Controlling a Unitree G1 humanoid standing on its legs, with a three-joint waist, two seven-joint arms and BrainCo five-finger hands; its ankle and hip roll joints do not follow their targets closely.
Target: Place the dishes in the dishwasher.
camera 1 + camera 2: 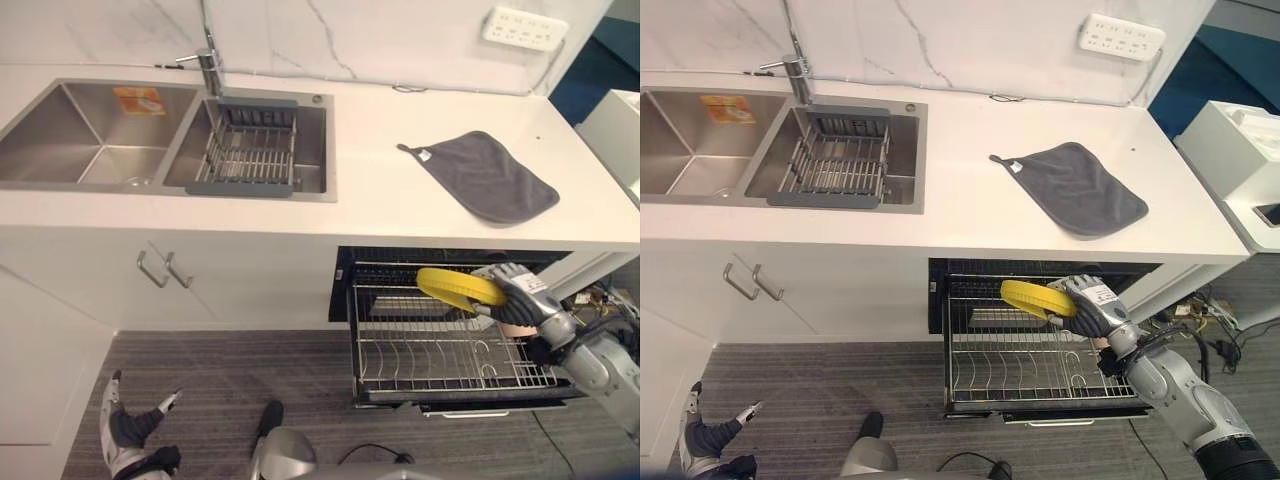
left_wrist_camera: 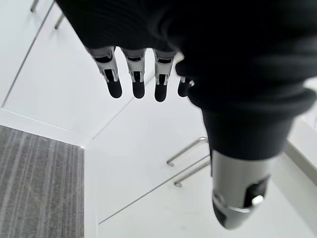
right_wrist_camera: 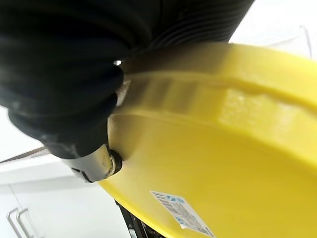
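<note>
Low by the floor the idle left hand (image 1: 128,430) hangs slack-fingered, while the right hand (image 1: 1087,305) grips the yellow plate (image 1: 1037,298) above the dishwasher rack (image 1: 1025,367), which I judge must next be tipped upright between the tines.

A: Main surface?
B: White counter (image 1: 380,190), along a marble-patterned wall.

A: Landmark?
B: The double steel sink (image 1: 150,140), set into the counter.

A: What does the sink hold?
B: A grey wire drain basket (image 1: 250,150) sits across its right basin. The left basin has an orange sticker (image 1: 140,100) on its back wall. A tap (image 1: 208,65) stands behind the divider.

A: On the counter itself?
B: One dark grey cloth (image 1: 485,175), flat, well to the right of the sink, apart from it.

A: Below?
B: White cupboard doors with two metal handles (image 1: 165,268) under the sink. Grey striped carpet (image 1: 230,385) covers the floor.
</note>
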